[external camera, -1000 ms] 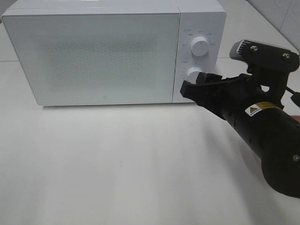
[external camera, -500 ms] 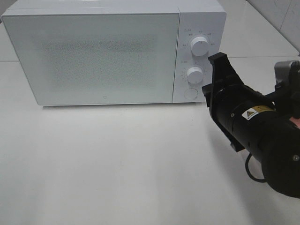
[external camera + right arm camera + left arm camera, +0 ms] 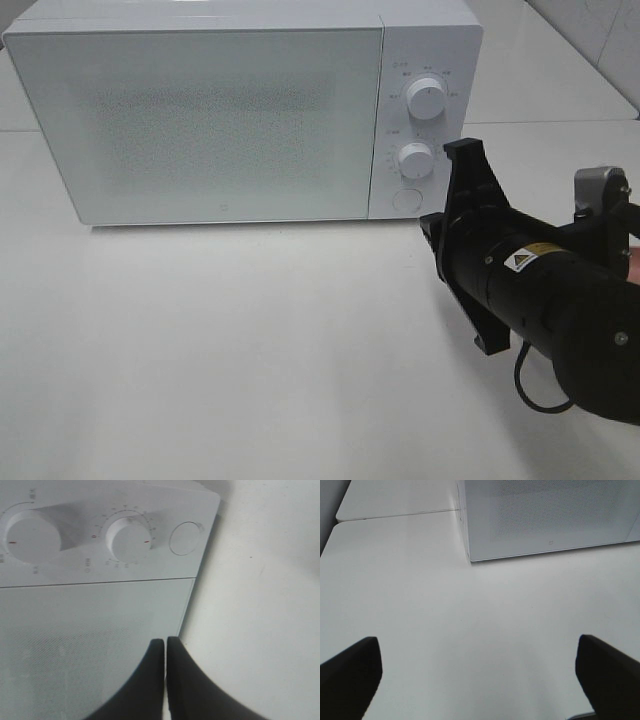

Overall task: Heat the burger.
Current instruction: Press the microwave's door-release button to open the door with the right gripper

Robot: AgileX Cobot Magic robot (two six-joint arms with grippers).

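1. The microwave (image 3: pixel 200 120) stands on the white table (image 3: pixel 250 350) with its frosted door (image 3: pixel 210 115) closed; the burger shows in no view, so where it is cannot be told.
2. The control panel carries an upper dial (image 3: pixel 427 100), a lower dial (image 3: pixel 415 158) and a round button (image 3: pixel 405 198) (stacked in that order, top to bottom).
3. The right arm (image 3: pixel 530 290) reaches toward the panel side of the microwave, near the button.
4. The right end effector (image 3: pixel 165 642) is closed on nothing, its two fingers pressed together; it points at the door's edge beside the panel (touching or not, cannot tell).
5. The left end effector (image 3: pixel 476 639) is spread wide and empty; it hangs over bare table, apart from the microwave.
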